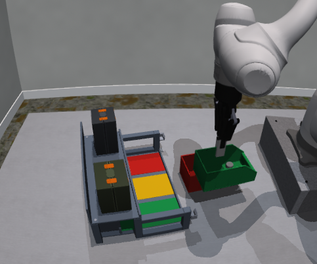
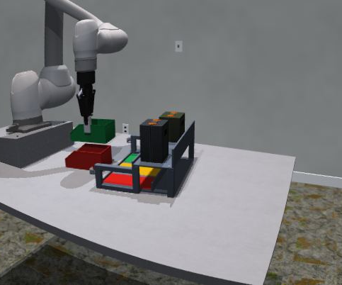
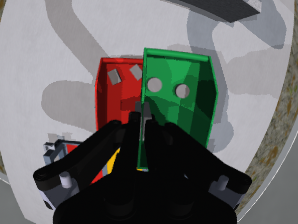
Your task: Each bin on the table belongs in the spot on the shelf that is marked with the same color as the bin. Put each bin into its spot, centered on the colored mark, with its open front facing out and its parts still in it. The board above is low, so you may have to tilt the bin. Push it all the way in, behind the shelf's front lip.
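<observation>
Green bin (image 1: 224, 172) held aloft by gripper (image 1: 220, 152).
Fingers are closed tight on the bin's thin rear wall; the bin hangs directly below, higher than the red bin (image 1: 189, 171) and mostly to one side of it.
</observation>
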Available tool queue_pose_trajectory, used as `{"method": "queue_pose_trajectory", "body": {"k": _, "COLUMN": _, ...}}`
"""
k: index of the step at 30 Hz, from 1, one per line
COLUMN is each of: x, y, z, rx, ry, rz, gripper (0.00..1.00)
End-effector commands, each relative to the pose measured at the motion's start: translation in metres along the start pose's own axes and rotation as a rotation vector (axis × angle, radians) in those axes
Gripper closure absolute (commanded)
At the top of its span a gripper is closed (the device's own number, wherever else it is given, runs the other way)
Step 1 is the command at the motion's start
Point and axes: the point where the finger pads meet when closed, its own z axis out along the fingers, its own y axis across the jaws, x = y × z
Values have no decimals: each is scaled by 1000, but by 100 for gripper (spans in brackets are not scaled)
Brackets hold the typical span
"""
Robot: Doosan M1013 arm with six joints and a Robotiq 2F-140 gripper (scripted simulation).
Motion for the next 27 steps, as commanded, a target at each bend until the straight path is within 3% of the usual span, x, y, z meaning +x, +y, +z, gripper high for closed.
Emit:
{"method": "queue_pose_trajectory", "body": {"k": 1, "x": -1, "y": 6, "z": 0, "rx": 0, "ry": 0, "rz": -1, "gripper": 90}}
{"method": "queue_pose_trajectory", "body": {"k": 27, "x": -4, "y": 30, "z": 0, "rx": 0, "ry": 0, "rz": -6, "gripper": 90}}
